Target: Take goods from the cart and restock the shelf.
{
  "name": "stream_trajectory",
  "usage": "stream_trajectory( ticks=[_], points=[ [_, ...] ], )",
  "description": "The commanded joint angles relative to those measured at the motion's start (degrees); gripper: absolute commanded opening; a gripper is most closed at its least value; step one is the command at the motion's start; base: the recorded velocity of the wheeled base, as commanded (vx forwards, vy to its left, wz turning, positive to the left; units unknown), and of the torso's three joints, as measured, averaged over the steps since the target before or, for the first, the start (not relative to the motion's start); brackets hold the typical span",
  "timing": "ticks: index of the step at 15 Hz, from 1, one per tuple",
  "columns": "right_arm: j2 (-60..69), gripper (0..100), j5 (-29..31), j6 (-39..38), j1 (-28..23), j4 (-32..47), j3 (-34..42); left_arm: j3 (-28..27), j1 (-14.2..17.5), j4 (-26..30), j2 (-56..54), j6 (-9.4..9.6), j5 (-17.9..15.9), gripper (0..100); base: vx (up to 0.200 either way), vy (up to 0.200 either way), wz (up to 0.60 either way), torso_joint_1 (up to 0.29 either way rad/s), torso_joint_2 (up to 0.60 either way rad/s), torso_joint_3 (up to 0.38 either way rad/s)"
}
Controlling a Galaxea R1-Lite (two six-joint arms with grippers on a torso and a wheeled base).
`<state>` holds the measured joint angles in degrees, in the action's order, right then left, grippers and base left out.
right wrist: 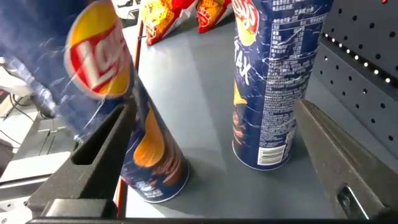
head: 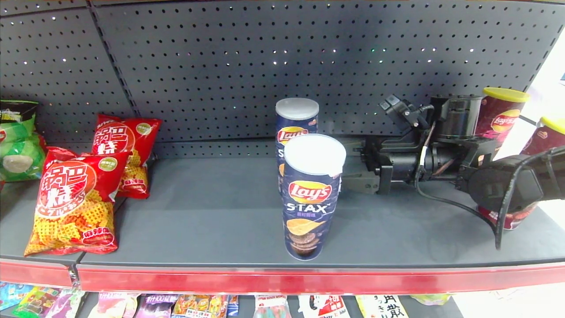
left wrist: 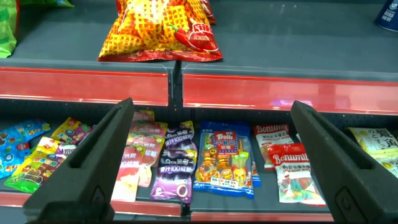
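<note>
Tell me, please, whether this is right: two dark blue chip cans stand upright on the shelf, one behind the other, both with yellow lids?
Only the lids are wrong: in the head view they are white, not yellow. The front can and the rear can do stand upright on the shelf, one behind the other.

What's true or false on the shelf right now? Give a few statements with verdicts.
1. The dark blue cylindrical front can and rear can, both white-lidded, stand upright on the grey metal shelf. True.
2. The right pincer is shut on the front can. False: it is open, holding nothing.
3. The red snack bags lie on the robot's right of the cans. False: on its left.
4. The left pincer is open and empty. True.
</note>
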<state>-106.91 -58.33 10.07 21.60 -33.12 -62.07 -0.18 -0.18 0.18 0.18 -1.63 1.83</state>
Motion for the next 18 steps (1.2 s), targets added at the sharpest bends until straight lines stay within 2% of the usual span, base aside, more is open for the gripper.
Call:
stream_trajectory(
  ticks=[1, 8, 13, 18],
  points=[
    [-0.1, 100, 0.0, 0.1, 0.0, 0.0, 0.0, 0.0, 0.0, 0.0, 0.1, -0.04, 0.0, 100, 0.000, 0.000, 0.00, 0.000, 0.00, 0.000],
    [-1.5, 100, 0.1, 0.6, -0.1, -0.1, -0.5, 0.0, 0.0, 0.0, 0.1, -0.04, 0.0, 100, 0.000, 0.000, 0.00, 0.000, 0.00, 0.000],
    [-1.5, 100, -0.4, 0.5, -3.8, -0.4, -1.0, 0.0, 0.0, 0.0, 0.1, -0.04, 0.0, 100, 0.000, 0.000, 0.00, 0.000, 0.00, 0.000],
    [0.3, 100, -0.1, 0.0, -4.6, -0.5, -6.6, 0.0, 0.0, 0.0, 0.1, -0.04, 0.0, 100, 0.000, 0.000, 0.00, 0.000, 0.00, 0.000]
  ],
)
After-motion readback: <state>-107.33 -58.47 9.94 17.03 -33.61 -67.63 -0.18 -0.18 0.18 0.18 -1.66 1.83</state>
